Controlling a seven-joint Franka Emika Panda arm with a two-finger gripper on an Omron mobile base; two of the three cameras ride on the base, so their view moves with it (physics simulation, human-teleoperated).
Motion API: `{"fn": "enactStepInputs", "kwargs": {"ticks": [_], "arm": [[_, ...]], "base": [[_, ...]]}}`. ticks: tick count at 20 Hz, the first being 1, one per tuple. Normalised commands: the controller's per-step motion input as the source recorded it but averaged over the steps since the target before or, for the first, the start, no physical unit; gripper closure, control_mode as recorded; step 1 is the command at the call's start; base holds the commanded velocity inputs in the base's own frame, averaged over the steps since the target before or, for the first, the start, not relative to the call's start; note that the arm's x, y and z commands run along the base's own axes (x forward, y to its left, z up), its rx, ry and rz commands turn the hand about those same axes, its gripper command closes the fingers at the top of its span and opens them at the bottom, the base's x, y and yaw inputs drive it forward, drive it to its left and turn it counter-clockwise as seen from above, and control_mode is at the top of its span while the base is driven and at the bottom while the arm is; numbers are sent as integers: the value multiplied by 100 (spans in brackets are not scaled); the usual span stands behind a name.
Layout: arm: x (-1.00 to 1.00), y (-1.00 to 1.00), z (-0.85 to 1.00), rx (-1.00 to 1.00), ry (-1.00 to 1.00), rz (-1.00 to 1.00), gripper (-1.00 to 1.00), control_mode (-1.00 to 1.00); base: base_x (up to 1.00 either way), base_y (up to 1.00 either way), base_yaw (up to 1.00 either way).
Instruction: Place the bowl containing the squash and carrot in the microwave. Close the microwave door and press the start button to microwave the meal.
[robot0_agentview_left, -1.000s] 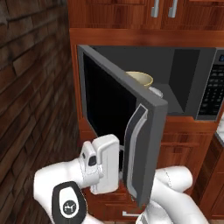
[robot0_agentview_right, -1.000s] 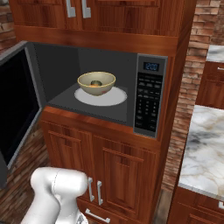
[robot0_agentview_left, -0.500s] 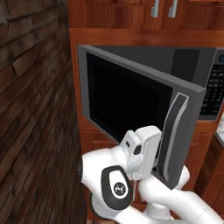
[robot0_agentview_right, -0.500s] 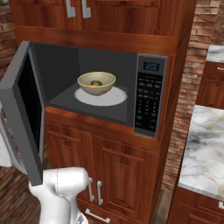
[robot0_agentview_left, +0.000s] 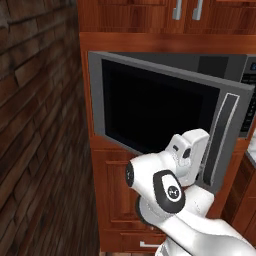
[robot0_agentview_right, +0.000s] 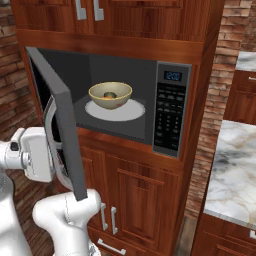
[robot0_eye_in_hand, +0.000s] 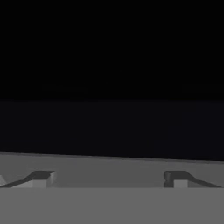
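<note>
One built-in grey microwave (robot0_agentview_right: 125, 95) sits in a wall of reddish wooden cabinets, its dark cavity open to the room. On its single white round turntable plate (robot0_agentview_right: 114, 110) stands one round tan-beige bowl with an olive-yellow rim (robot0_agentview_right: 110, 94). Inside the bowl I can make out one small dark green squash (robot0_agentview_right: 110, 94) and a sliver of one bright orange carrot (robot0_agentview_right: 106, 98) just beside it, both low behind the rim.

The one wide grey-framed microwave door with its large black window (robot0_agentview_left: 155, 112) is swung partway round, neither fully open nor shut. From the right it is seen nearly edge-on, hinged at the left side of the cavity. It carries one curved silver vertical handle (robot0_agentview_left: 220, 137) near its free edge. To the right of the cavity is one black keypad panel (robot0_agentview_right: 170, 117) with a small lit display at the top.

The white arm's two-finger gripper (robot0_eye_in_hand: 109, 179) is pressed close against the outer face of the door, beside the window. Its two dark fingertips (robot0_eye_in_hand: 41, 178) stand spread wide apart, with nothing between them and the flat grey door frame right in front.

Two silver cabinet pulls (robot0_agentview_right: 88, 10) hang on the doors above the microwave, and two more (robot0_agentview_right: 108, 218) on the doors below. A marble counter (robot0_agentview_right: 232, 175) lies off to the right.
</note>
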Motion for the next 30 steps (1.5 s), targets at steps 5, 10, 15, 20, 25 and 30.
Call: {"fn": "enactStepInputs", "kwargs": {"ticks": [5,10,15,20,25,30], "arm": [[62,-34,8,2,0,8,-100,-100],[64,-20,1,2,0,9,-100,-100],[69,-15,0,3,0,10,-100,-100],[70,-14,0,4,0,11,-100,-100],[77,-15,0,5,0,13,-100,-100],[79,-11,0,4,0,13,-100,-100]], "base": [[0,0,0],[0,0,0],[0,0,0],[0,0,0],[0,0,0],[0,0,0]]}}
